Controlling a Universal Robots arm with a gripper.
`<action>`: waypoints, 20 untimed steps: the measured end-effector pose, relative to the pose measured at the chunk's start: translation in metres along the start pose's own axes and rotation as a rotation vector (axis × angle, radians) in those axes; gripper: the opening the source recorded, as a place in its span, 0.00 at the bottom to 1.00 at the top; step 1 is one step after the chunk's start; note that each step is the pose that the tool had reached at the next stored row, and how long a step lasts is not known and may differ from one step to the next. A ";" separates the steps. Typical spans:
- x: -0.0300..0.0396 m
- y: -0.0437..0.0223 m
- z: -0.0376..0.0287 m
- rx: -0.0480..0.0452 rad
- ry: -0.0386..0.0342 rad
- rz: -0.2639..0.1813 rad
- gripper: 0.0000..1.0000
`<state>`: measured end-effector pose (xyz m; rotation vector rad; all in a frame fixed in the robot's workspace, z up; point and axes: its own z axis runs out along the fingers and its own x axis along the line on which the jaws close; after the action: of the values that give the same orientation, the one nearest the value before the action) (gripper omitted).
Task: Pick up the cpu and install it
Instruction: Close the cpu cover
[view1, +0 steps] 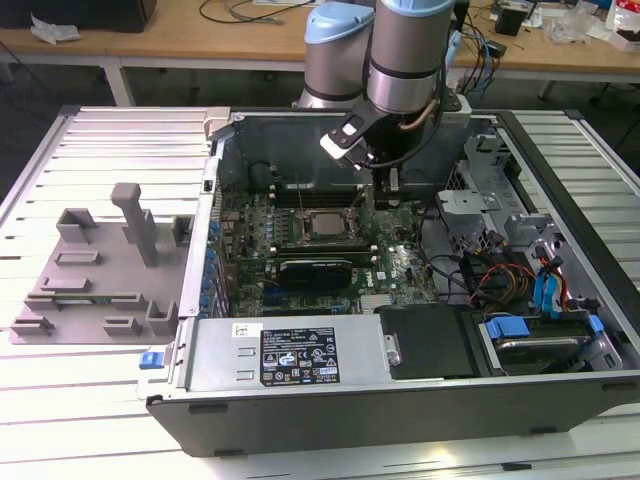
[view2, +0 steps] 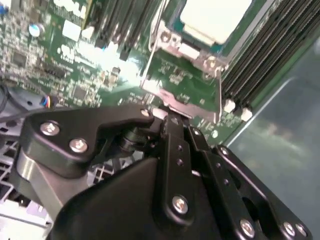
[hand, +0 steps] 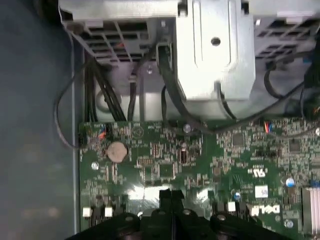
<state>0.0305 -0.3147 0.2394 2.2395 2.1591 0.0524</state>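
The cpu (view1: 322, 224), a small square chip with a pale silver top, lies flat in the metal-framed socket (view1: 318, 240) on the green motherboard inside the open computer case. In the second wrist view the cpu (view2: 216, 17) sits within the socket frame (view2: 170, 47), beyond my fingertips. My gripper (view1: 385, 198) hangs just above the board, beside the socket on the exterior view's right. Its black fingers (view2: 175, 131) are pressed together with nothing between them. In the first wrist view the gripper (hand: 171, 194) is over bare motherboard (hand: 165, 165).
The case (view1: 330, 400) has tall walls around the board. A power supply (view1: 290, 355) runs along the front and drive bays with cables (view1: 530, 320) fill the right. Memory slots (view2: 260, 65) flank the socket. A grey fixture (view1: 100, 270) lies at the left.
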 end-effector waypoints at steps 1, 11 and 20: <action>0.0000 -0.0020 -0.0001 0.0001 -0.0002 0.000 0.11; 0.0002 -0.0338 -0.0015 -0.0004 -0.0001 0.000 0.11; 0.0002 -0.0357 -0.0002 0.0179 -0.0002 0.000 0.11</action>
<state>-0.0052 -0.3132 0.2380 2.2491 2.1679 0.0331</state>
